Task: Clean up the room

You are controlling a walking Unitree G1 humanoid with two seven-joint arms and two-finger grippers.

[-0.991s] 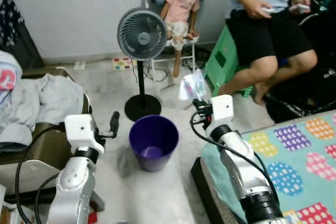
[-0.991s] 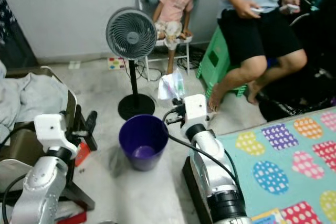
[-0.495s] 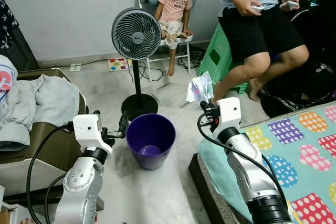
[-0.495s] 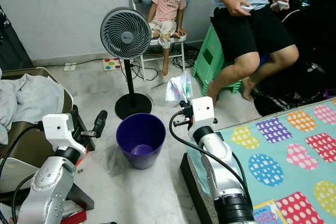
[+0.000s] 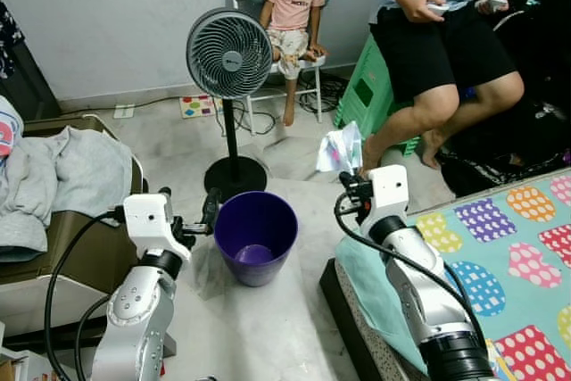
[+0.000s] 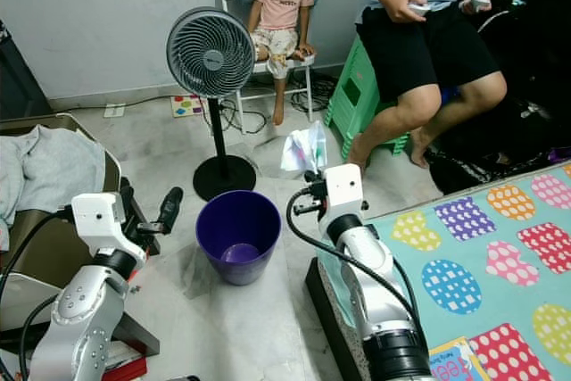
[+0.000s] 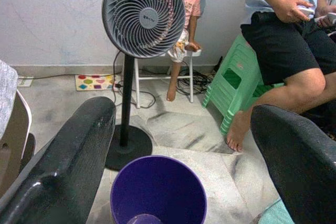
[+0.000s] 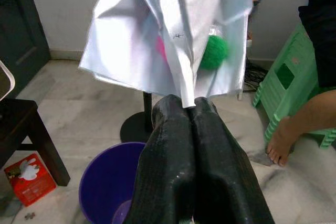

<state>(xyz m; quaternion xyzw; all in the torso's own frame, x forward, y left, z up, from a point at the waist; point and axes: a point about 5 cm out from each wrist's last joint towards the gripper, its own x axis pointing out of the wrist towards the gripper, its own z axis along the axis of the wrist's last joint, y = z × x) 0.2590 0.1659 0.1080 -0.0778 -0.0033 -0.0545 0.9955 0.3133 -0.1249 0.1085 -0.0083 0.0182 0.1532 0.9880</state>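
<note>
My right gripper (image 8: 190, 109) pinches a silvery wrapper (image 8: 167, 30) by its lower edge, fingers clenched tight on it, holding it up just to the right of the purple bin (image 5: 256, 237) and short of the rim. My left gripper (image 5: 211, 209) waits with fingers spread beside the bin's other side. Released from here, the light wrapper would likely drift past the rim to the floor (image 5: 259, 332), more so if the fan (image 5: 228, 54) behind the bin is blowing.
</note>
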